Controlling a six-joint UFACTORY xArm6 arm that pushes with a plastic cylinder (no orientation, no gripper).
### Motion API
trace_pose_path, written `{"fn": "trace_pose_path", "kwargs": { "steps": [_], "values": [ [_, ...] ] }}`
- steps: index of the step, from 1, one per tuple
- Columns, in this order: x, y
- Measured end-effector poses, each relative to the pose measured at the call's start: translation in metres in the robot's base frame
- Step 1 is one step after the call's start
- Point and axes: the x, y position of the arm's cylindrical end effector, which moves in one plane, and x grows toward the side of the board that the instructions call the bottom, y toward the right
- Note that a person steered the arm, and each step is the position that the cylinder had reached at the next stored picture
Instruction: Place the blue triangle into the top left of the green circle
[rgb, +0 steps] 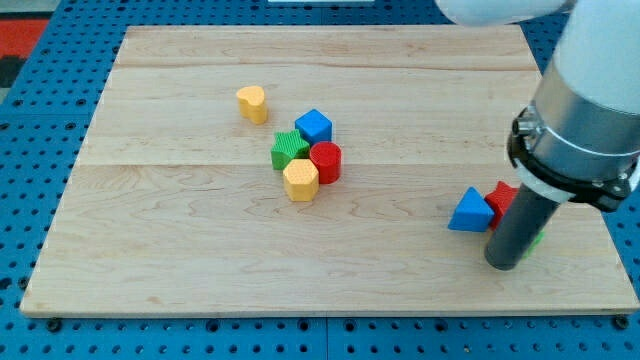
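Note:
The blue triangle (470, 212) lies at the board's lower right. A red block (503, 197) touches its right side and is partly hidden by the arm. A sliver of a green block (538, 240) shows just right of the rod; its shape is hidden. My tip (505, 265) rests on the board just below and right of the blue triangle, close to it, and I cannot tell whether they touch.
Near the board's middle sits a cluster: a blue cube (314, 126), a green star (289, 150), a red cylinder (326, 161) and a yellow hexagon (300, 180). A yellow heart (253, 103) lies up and left of it. The board's right edge (600, 215) is near the tip.

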Motion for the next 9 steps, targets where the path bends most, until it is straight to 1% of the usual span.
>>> {"fn": "trace_pose_path", "kwargs": {
  "steps": [1,2,4,5,6,7,9],
  "values": [
    [0.000,0.002],
    [0.000,-0.012],
    [0.000,-0.061],
    [-0.020,-0.063],
    [-0.058,-0.063],
    [-0.077,-0.051],
    [-0.073,-0.042]
  ]
}}
